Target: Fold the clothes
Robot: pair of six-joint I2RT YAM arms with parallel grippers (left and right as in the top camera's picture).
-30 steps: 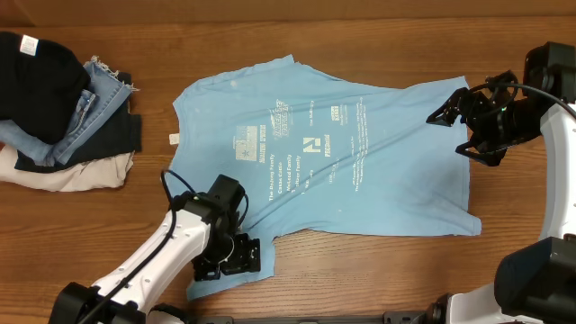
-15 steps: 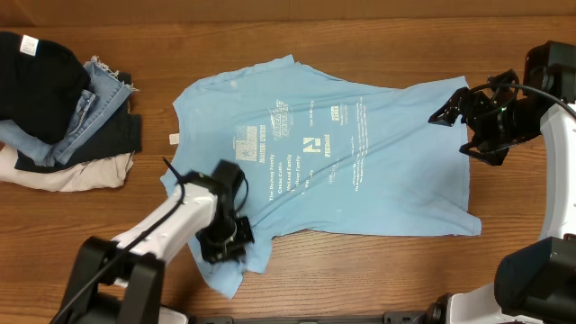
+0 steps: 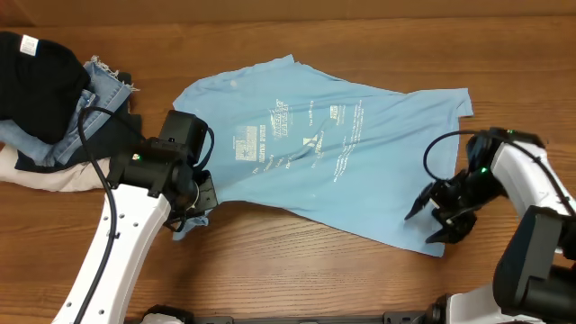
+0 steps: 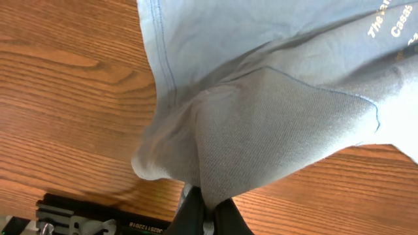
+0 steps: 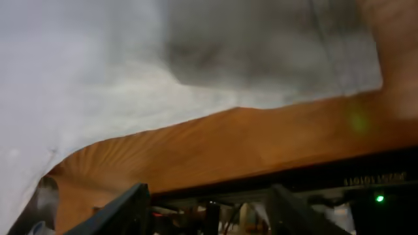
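The clothes, a light sky-blue T-shirt (image 3: 360, 180) with small white print facing up, lie slantwise across the table. My left gripper (image 3: 191, 216) is shut on a bunched corner at the shirt's left end. In the left wrist view the grey-blue fabric (image 4: 274, 111) hangs gathered from the closed left gripper (image 4: 210, 210). My right gripper (image 3: 430, 223) stands open at the shirt's front right corner, over its edge. The right wrist view is blurred: the shirt (image 5: 130, 65) fills the top, and nothing shows between the spread fingers of the right gripper (image 5: 209, 209).
A pile of other garments (image 3: 54, 108), black, denim and beige, sits at the back left, close to my left arm. Bare wooden table (image 3: 297, 270) runs along the front of the shirt.
My left gripper shut on the shirt's front left corner and pulled it back and left, dragging the shirt. My right arm swung from the back right to the front right corner, its jaws narrowing.
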